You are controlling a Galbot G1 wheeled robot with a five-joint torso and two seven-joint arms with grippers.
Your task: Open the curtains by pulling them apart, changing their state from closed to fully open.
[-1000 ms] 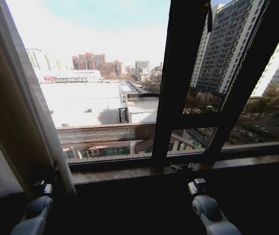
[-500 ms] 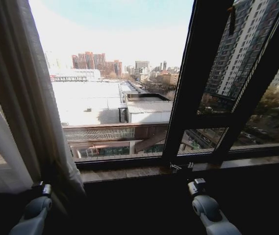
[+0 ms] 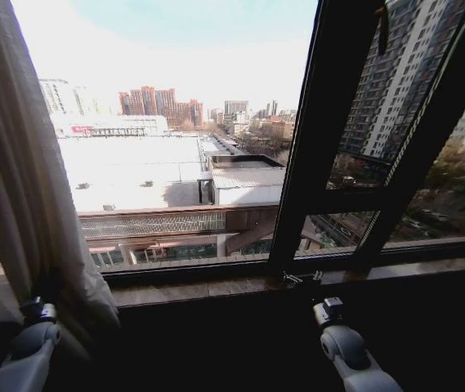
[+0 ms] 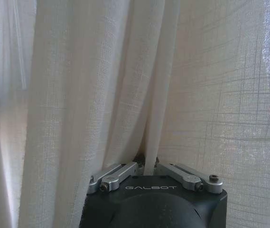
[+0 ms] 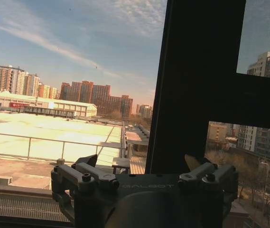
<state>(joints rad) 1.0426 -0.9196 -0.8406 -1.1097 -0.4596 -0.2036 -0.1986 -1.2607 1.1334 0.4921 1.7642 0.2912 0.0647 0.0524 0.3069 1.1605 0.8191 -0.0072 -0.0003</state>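
Daylight and city rooftops filled the window beyond the stone sill [image 3: 216,287], with a dark window frame [image 3: 322,139] rising right of centre. Left of that frame the curtains [image 3: 28,196] hung bunched in thick folds. The left gripper [image 4: 146,164] pinched a curtain fold, while the right gripper [image 5: 144,166], spread open, hovered before the frame.

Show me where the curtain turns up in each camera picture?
Head view: curtain bunched along the left edge, above the left gripper.
Left wrist view: curtain across the picture, a fold pinched between the fingers.
Right wrist view: open window beyond the right gripper.
Shared landmark: left gripper.
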